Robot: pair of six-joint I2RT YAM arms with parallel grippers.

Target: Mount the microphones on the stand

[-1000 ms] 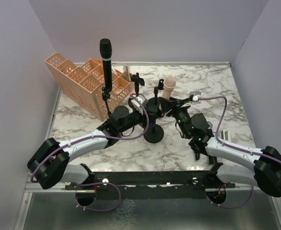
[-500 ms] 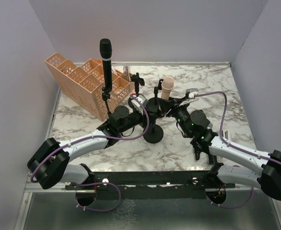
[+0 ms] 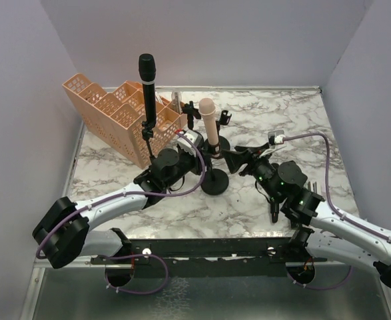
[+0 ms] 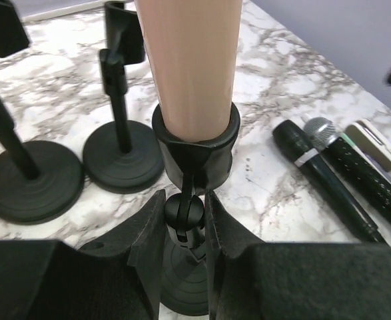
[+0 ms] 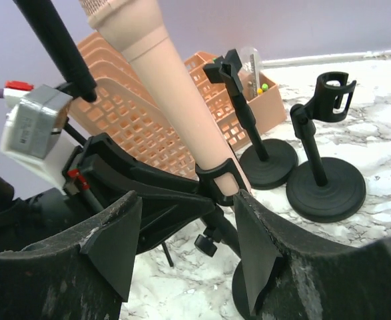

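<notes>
A beige microphone [image 3: 208,122] stands tilted in the clip [image 4: 195,143] of the middle black stand [image 3: 214,181]. My left gripper [image 3: 202,159] is shut on that stand's ball joint [image 4: 184,212] just under the clip. My right gripper [image 3: 235,159] is open and empty, just right of the stand, with the beige microphone [image 5: 162,80] and clip [image 5: 220,180] in front of its jaws. A black microphone [image 3: 147,87] sits upright on a tall stand at the left. Two black microphones [image 4: 325,180] lie on the table.
An orange plastic basket [image 3: 118,113] stands at the back left, close behind the stands. Two short empty stands [image 5: 262,160] [image 5: 325,187] stand behind the middle one. Grey walls close in the marble table [image 3: 295,120] on three sides.
The beige microphone has moved left from the right gripper into the middle stand's clip. The right gripper has let it go, opened and drawn back to the right. The left gripper stays on the stand.
</notes>
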